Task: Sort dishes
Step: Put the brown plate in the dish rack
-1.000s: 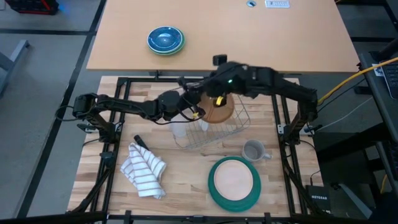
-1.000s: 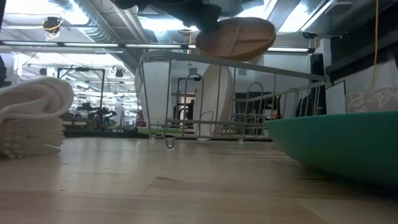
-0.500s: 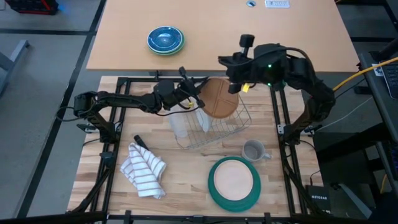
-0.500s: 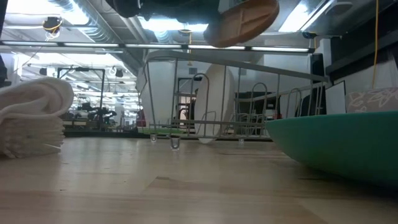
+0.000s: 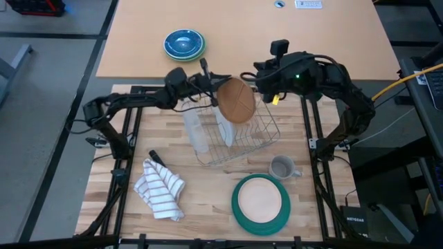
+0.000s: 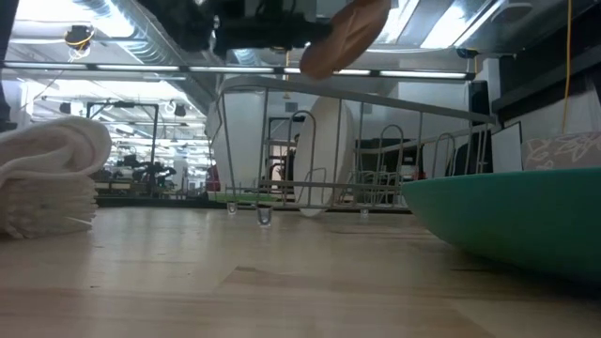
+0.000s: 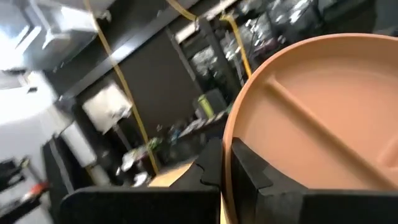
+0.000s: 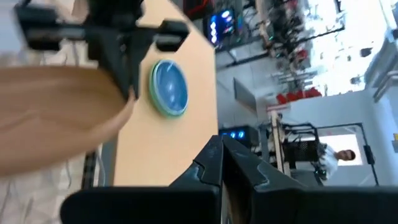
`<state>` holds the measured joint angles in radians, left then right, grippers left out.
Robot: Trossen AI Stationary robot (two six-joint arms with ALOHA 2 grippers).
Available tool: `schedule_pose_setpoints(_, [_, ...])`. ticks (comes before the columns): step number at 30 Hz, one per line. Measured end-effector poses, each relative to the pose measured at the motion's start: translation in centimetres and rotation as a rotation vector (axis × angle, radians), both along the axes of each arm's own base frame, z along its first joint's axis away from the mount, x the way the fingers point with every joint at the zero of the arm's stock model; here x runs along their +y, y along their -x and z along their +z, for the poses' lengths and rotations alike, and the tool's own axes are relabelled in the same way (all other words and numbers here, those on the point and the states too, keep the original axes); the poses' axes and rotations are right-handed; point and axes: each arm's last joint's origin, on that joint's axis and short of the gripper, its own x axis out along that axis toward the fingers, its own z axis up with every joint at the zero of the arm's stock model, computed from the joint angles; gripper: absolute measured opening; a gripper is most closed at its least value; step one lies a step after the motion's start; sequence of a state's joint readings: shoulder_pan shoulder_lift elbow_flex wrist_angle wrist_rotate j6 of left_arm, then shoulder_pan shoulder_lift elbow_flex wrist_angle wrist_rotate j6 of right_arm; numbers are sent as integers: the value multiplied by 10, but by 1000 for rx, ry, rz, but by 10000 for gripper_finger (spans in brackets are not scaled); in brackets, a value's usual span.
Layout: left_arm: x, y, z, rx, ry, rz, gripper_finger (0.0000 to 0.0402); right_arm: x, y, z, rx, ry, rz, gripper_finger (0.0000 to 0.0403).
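Observation:
My left gripper (image 5: 214, 90) reaches in from the table's left and is shut on the tan plate (image 5: 237, 100), a divided round dish held in the air over the wire rack (image 5: 239, 142). A white plate (image 5: 223, 128) stands on edge in the rack. At the near right a pale plate (image 5: 261, 197) lies flat on the dark green plate (image 5: 239, 211). My right gripper (image 5: 252, 76) hangs shut just beyond the tan plate's far side, with nothing between its fingers. My left gripper pinches the tan plate's rim (image 7: 231, 127) between its two fingers, on the side of the plate toward the table's left. The fingers (image 7: 211, 165) come in roughly level from the left. The plate is lifted clear above the rack and tilted steeply.
Blue bowls (image 5: 184, 44) stacked on green sit on the far tan table. A grey mug (image 5: 282, 167) stands right of the rack's near corner. A striped cloth (image 5: 163, 188) lies bunched at the near left. A pale upright thing (image 5: 196, 131) stands at the rack's left side.
My left gripper has carried the tan plate toward the table's far edge, and the plate has tipped from nearly flat to steeply tilted. My right gripper, first right over the plate, has risen and drawn back toward the far right, shut all the while.

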<state>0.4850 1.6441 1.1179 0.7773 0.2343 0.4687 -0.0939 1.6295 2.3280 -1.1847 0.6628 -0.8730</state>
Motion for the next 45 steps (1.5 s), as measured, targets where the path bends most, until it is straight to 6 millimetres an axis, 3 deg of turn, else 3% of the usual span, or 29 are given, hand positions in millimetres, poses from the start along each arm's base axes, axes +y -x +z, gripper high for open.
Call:
schedule_pose_setpoints(4, [19, -5, -15, -84, -64, -31, 0, -8, 7, -9, 86, -37, -47, 7])
schedule_pose_setpoints(9, [36, -17, -32, -44, -160, -41, 0, -17, 17, -24, 171, -188, -121, 7])
schedule_pose_setpoints(20, [52, -50, -41, 115, -400, -182, 0, -25, 25, -30, 204, -279, -162, 7])
schedule_pose_setpoints(33, [23, -69, -55, 275, -634, -250, 0, -28, 12, -39, 252, -272, -155, 7])
schedule_pose_setpoints(45, [16, -72, -63, 343, -719, -283, 0, -48, -9, -89, 438, -314, -226, 7])
